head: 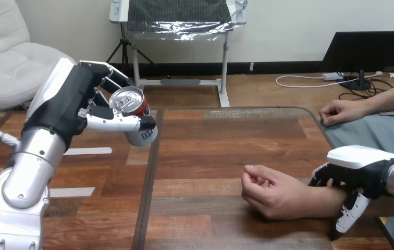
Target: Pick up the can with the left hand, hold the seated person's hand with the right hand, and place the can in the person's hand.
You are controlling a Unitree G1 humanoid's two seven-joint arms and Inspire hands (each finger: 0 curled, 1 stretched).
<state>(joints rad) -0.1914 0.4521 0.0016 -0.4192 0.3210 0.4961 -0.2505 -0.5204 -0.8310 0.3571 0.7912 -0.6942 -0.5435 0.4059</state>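
While left hand [75, 107] clasps can [132, 104] aloft at upper left, tilted, clear of table [226, 151] — right hand [361, 174] wraps person's wrist [322, 200] at lower right. Risk, as I judge: person's hand [273, 194] at lower centre loosely fisted — can meets no open palm, topples.

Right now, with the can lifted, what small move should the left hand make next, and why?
Probably carry the can rightward and down toward the person's nearer hand. The left hand grips the can in the air, well left of that hand, while the right hand curls over the person's wrist. The person's nearer hand is loosely curled, so stop short of it.
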